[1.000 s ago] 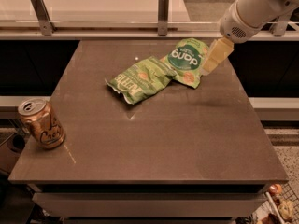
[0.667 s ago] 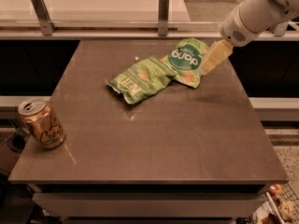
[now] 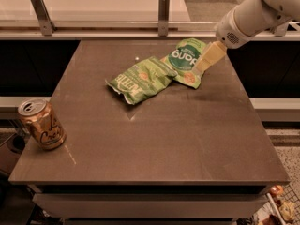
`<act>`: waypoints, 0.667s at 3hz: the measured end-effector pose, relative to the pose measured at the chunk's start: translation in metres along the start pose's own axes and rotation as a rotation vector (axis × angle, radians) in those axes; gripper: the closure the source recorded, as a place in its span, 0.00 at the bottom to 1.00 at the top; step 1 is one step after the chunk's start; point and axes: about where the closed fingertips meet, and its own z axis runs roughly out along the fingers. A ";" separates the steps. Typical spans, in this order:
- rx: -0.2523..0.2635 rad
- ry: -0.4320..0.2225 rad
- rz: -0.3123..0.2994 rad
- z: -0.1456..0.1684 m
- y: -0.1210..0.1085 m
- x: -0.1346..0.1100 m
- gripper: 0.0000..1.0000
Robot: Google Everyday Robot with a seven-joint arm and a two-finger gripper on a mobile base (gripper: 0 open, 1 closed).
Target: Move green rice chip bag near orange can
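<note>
The green rice chip bag [image 3: 184, 60], bright green with a dark round "dang" logo, lies flat at the back of the brown table, right of centre. My gripper [image 3: 202, 68] comes down from the upper right on a white arm, its yellowish fingers at the bag's right edge, touching or just over it. The orange can [image 3: 41, 123], copper with dark script and a silver top, stands upright at the table's front left corner, far from the bag.
A duller green Kettle bag [image 3: 140, 78] lies just left of the rice chip bag, its right end overlapping it. The table [image 3: 159, 135] ends at a front edge; a white counter with metal posts [image 3: 163, 7] runs behind it.
The arm has shifted slightly down and to the left; the fingers stay at the bag's right edge. The bags and the can have not moved.
</note>
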 end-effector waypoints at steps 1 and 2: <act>-0.004 -0.013 0.063 0.016 -0.004 -0.011 0.00; 0.009 0.022 0.110 0.036 -0.006 -0.022 0.00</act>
